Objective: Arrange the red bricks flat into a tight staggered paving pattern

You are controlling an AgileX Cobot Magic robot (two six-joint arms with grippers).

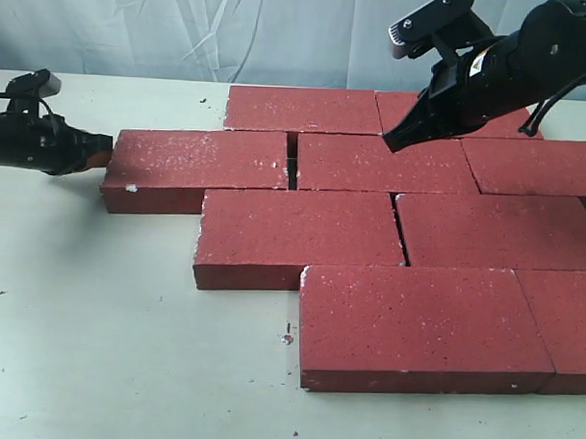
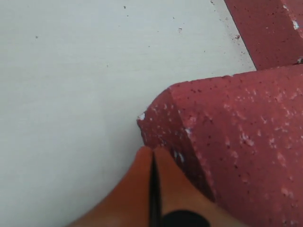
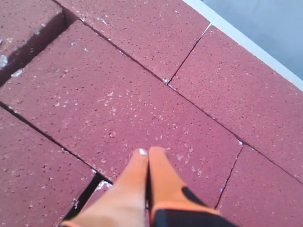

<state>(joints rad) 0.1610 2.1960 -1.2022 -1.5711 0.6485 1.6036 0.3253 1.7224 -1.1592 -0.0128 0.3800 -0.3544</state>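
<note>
Touching leftmost brick (image 1: 199, 163) end, closed left gripper (image 1: 107, 154); table (image 1: 124, 358) open beyond.

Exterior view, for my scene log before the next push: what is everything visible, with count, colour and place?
bricks: nine, dark red, lying flat in four staggered rows across the table's middle and right. A dark gap shows beside the second row's leftmost brick.
table: one, off-white, under everything.
crumbs: a few small specks, scattered on the table near the front bricks.
backdrop: one, pale sheet, behind the table.
left arm: one, black, at the left edge, jaws shut at the leftmost brick's end.
right arm: one, black, at upper right, jaws shut, tip over the second row's middle brick.
</note>
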